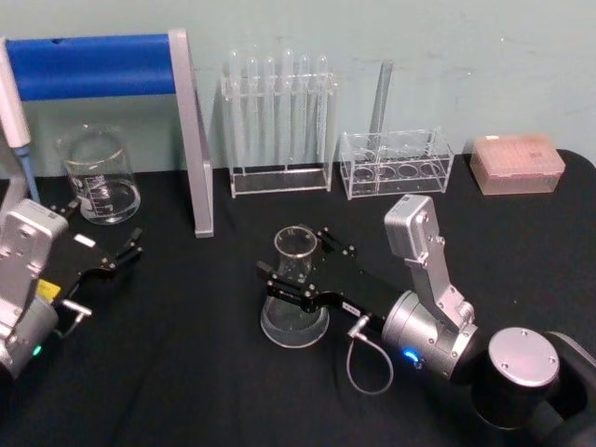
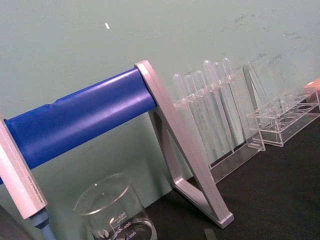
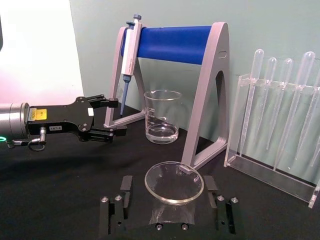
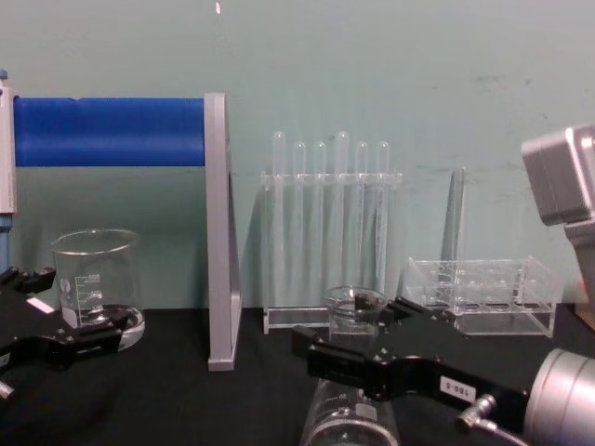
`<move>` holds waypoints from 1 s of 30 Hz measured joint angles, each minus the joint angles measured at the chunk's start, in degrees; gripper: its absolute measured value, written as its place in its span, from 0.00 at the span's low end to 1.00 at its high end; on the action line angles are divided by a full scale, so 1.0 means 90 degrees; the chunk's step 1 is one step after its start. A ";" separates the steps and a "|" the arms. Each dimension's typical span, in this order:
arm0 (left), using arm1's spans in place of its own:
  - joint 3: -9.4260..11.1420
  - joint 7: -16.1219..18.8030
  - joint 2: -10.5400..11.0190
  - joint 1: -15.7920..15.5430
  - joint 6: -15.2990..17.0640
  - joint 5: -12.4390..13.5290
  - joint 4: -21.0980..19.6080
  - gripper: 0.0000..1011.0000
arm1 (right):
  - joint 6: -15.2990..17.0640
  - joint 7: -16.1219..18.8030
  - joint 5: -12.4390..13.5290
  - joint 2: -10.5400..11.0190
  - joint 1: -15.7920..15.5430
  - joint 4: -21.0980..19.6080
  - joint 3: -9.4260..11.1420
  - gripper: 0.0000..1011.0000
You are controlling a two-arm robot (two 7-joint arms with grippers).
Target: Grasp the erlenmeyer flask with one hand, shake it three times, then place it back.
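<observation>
The erlenmeyer flask (image 1: 294,323) stands upright on the black table, a little right of centre. It is clear glass with a flared rim (image 3: 174,181) and a wide base. My right gripper (image 1: 293,253) reaches in from the right and is open. Its black fingers (image 3: 125,183) stand on either side of the flask's neck, with a gap showing on at least one side. From the chest view the flask (image 4: 354,305) rises between those fingers. My left gripper (image 1: 102,228) rests open near the table's left edge, close to the beaker and holding nothing.
A glass beaker (image 1: 98,177) sits at the back left beside a blue-barred pipette stand (image 1: 191,140) with a pipette (image 3: 130,50) hanging on it. Behind the flask stand a rack of test tubes (image 1: 279,121) and a clear low rack (image 1: 396,163). A pink tip box (image 1: 517,163) sits at the back right.
</observation>
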 joint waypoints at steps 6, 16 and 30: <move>0.0000 0.0000 0.0000 0.0000 0.0000 0.0000 0.0000 0.99 | 0.0000 0.0002 0.0000 0.0000 0.0000 0.0001 0.0000 0.99; 0.0000 0.0000 0.0000 0.0000 0.0000 0.0000 0.0000 0.99 | 0.0000 0.0012 0.0004 0.0003 -0.0002 0.0002 0.0002 0.99; 0.0000 0.0000 0.0000 0.0000 0.0000 0.0000 0.0000 0.99 | 0.0133 0.0321 0.0330 0.0472 -0.0358 -0.0506 0.0114 0.99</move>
